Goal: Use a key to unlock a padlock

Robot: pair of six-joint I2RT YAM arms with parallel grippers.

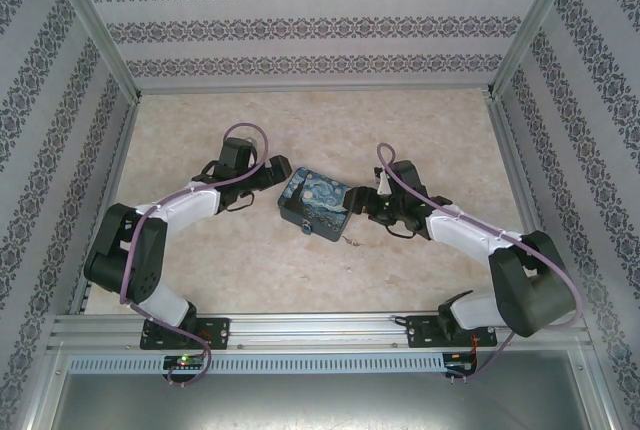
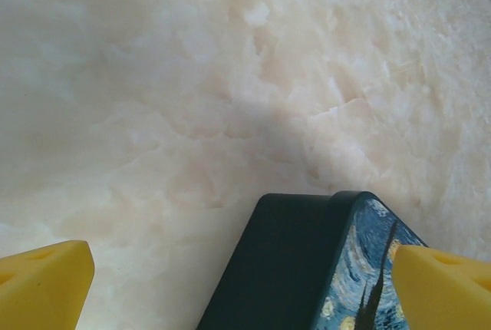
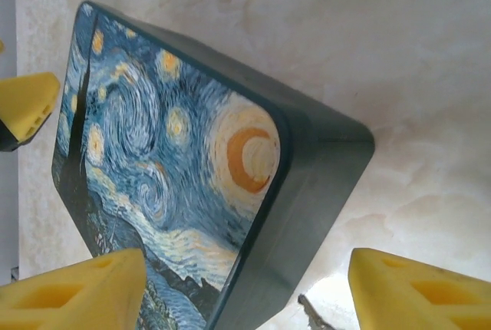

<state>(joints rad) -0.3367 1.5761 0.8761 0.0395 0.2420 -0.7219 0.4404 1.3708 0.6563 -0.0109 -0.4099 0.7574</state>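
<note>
A dark tin box (image 1: 315, 205) with a swirling blue-and-yellow night-sky lid lies mid-table. A small pale piece (image 1: 305, 226) on its near side may be the padlock; I cannot tell for sure. A thin metal piece that looks like the key (image 3: 311, 316) lies on the table by the box's near right corner (image 1: 350, 241). My right gripper (image 3: 245, 299) is open at the box's right end (image 1: 357, 200), one finger over the lid and one past the side wall. My left gripper (image 2: 245, 292) is open at the box's left corner (image 1: 281, 166), holding nothing.
The table top (image 1: 420, 130) is pale marbled stone, fenced by a metal frame and patterned walls (image 1: 320, 25). Bare table lies behind the box and towards both sides. The box (image 2: 299, 268) rises between the left gripper's fingers.
</note>
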